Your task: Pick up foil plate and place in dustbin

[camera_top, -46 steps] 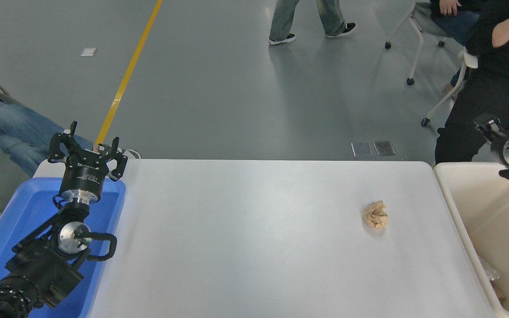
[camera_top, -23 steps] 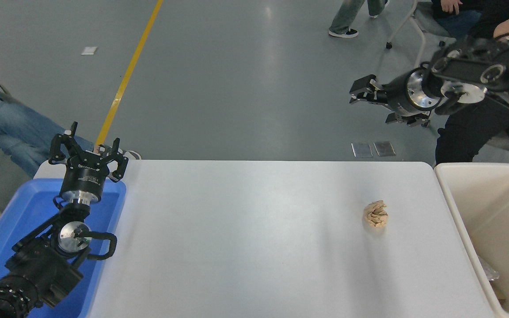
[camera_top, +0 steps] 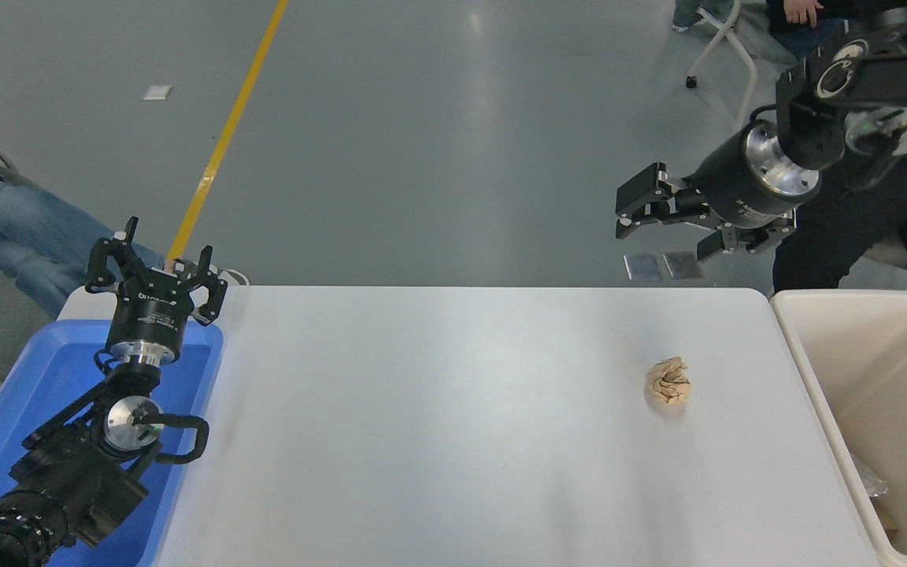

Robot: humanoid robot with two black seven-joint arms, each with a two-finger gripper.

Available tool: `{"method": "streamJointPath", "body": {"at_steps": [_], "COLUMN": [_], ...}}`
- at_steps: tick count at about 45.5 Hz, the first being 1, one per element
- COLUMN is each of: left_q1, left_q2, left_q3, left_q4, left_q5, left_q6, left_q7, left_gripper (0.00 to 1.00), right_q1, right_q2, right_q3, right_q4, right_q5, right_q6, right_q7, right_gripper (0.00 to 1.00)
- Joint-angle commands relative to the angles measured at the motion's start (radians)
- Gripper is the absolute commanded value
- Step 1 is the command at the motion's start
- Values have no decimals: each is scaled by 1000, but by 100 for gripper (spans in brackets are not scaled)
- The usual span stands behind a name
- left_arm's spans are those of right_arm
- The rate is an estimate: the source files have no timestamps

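Observation:
The dustbin [camera_top: 816, 386] is a cream tub at the table's right end. Low inside its near left wall shows a sliver of crinkled silver, the foil plate [camera_top: 871, 479], mostly hidden by that wall. My right gripper [camera_top: 631, 209] hangs in the air beyond the table's far right edge, up and left of the dustbin. It points left, open, with nothing between its fingers. My left gripper [camera_top: 156, 266] is parked open over the blue tray at the lower left.
A small crumpled tan paper ball [camera_top: 667, 382] lies on the white table [camera_top: 453, 425] right of centre. The blue tray [camera_top: 28, 394] sits under the left arm. A person in black sits beyond the dustbin, behind the right arm. Another person's legs show at the left edge.
My right arm has risen from the dustbin's far rim and swung up and left, its gripper empty. The left arm has stayed put. A person walking at the top has moved right, a foot still in view.

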State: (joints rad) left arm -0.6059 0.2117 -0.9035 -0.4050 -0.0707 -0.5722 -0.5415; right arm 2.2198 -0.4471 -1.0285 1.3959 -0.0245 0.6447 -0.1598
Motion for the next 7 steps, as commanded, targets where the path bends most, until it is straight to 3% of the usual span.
{"method": "streamJointPath", "body": {"at_steps": [1, 7], "left_q1": [0, 0], "left_q2": [0, 0], "left_q3": [0, 0], "left_q4": [0, 0], "left_q5": [0, 0], "left_q6": [0, 0], "left_q7": [0, 0], "left_gripper": [99, 99], "right_q1": [103, 101], "right_q2": [-38, -36], "right_q3": [-16, -12], "right_q4": [101, 101], "right_q5": [-29, -29], "right_q6": [47, 49], "right_q7": [-1, -1], "right_gripper": [100, 100]}}
